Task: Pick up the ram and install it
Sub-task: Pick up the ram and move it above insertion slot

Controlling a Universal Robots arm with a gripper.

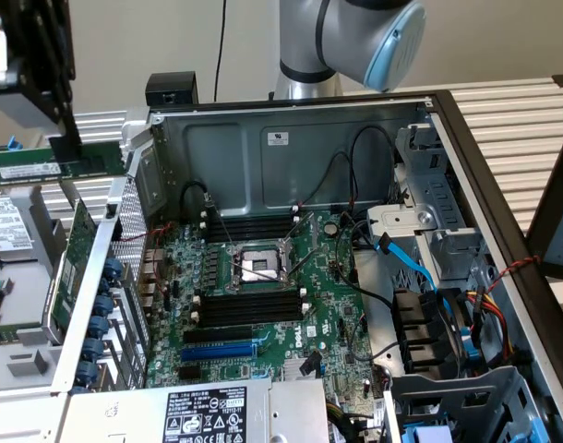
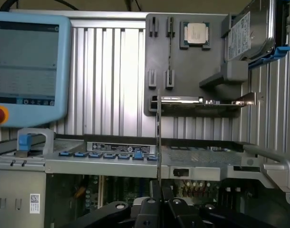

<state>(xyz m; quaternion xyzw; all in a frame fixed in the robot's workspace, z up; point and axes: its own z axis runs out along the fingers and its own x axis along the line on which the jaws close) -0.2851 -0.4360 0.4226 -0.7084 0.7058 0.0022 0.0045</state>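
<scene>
Your gripper [image 1: 67,146] is clenched on the ram [image 1: 37,166]. In the exterior view, you find both at the far left, outside the case [image 1: 291,138] and just beyond its perforated side wall. The ram hangs level with its long edge horizontal and its white label turned toward the camera. The black finger pinches it near the end closest to the case. Under it, you see a drive [image 1: 5,231] standing upright on a gray tray [image 1: 23,362]. A green card [image 1: 74,263] stands just beside the case wall.

In the wrist view, you look along the ram edge-on. It is a thin upright line rising from between the fingers and crossing the case's rim. Beyond it, a gray holder [image 2: 157,61] carries a CPU [image 2: 196,34]. A pendant [image 2: 26,66] with a blue frame and a red button sits off to one side.

Inside the case, you see the board [image 1: 281,332] with the socket [image 1: 258,266] near its middle. Black slots [image 1: 249,305] with white end clips run on either side of the socket. The ram is well apart from them and not yet seated. The arm [image 1: 355,37], with its blue-capped joint, stands behind the case's far wall.
</scene>
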